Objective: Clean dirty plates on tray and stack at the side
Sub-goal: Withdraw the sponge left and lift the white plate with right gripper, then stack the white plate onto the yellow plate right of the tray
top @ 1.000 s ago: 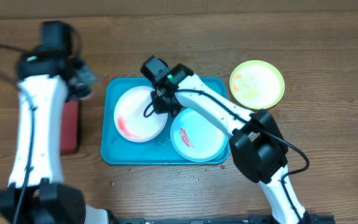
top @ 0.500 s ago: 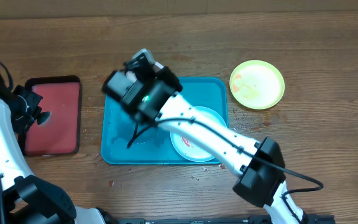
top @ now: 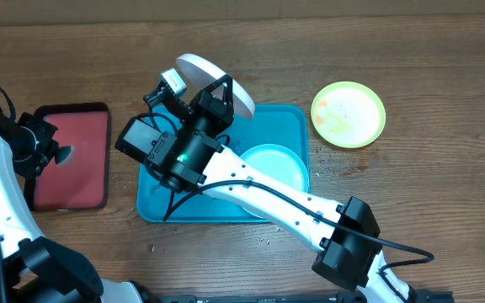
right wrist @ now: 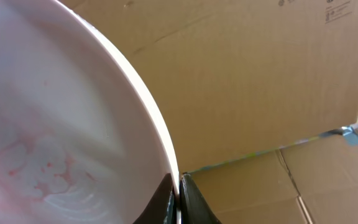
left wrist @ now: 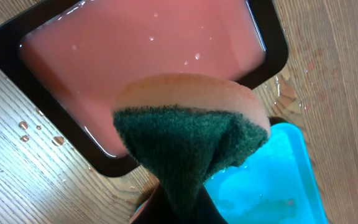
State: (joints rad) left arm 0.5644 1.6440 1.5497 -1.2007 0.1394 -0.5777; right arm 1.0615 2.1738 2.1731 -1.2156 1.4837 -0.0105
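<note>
My right gripper (top: 219, 94) is shut on the rim of the white plate (top: 217, 77) and holds it tilted, high above the teal tray (top: 286, 118). In the right wrist view the jaws (right wrist: 178, 186) pinch the rim, and the white plate (right wrist: 55, 124) shows pale pink smears. The light blue plate (top: 278, 166) lies on the tray, half hidden by my right arm. The yellow-green plate (top: 348, 114) lies on the table to the right of the tray. My left gripper (top: 45, 151) is shut on a green-and-orange sponge (left wrist: 188, 134) over the pink-red tray (top: 74, 160).
The pink-red tray (left wrist: 135, 56) holds pinkish water, and droplets lie on the wood beside it. A corner of the teal tray (left wrist: 272, 180) shows in the left wrist view. Cardboard boxes (right wrist: 260, 93) stand behind the table.
My right arm has lifted the white plate off the teal tray and tilted it up high. My left arm swung left to the pink-red tray, then held still.
</note>
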